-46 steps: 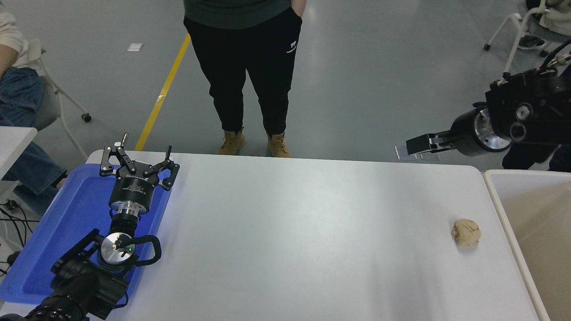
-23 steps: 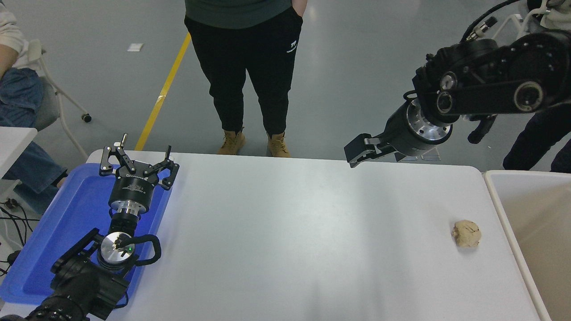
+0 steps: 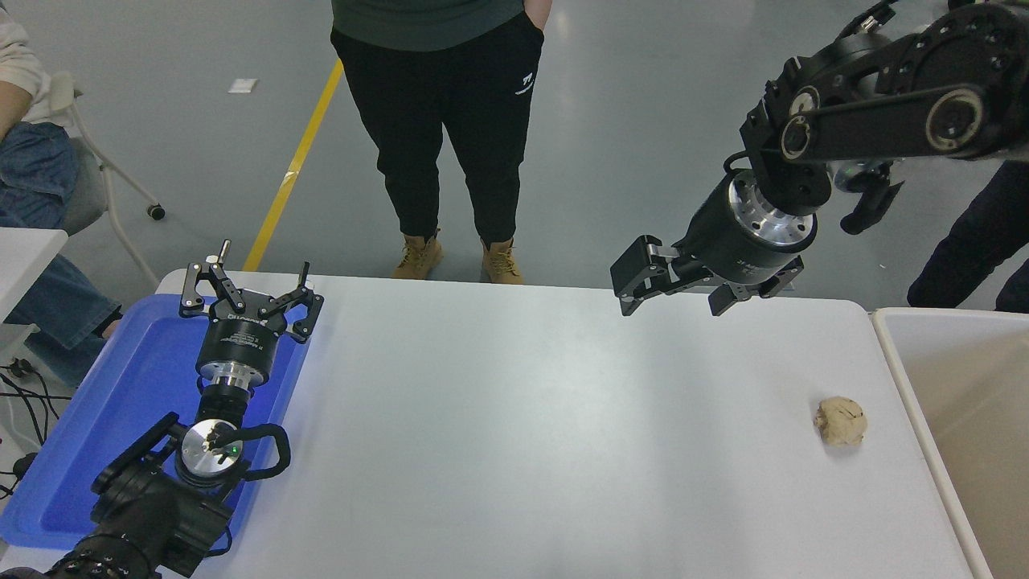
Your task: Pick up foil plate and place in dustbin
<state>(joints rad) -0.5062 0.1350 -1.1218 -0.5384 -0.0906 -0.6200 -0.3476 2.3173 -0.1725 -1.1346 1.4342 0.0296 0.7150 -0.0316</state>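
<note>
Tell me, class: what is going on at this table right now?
A two-armed robot is at a white table. Its right hand hangs open above the far edge, holding nothing. The left hand is parked, open, over a blue tray. No foil plate is visible; only a small tan lump lies on the table, near the dustbin at the right. A person stands at the far side.

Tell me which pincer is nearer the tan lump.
Right. The right pincer hangs up and left of the tan lump; the left pincer is far across the table, over the blue tray.
</note>
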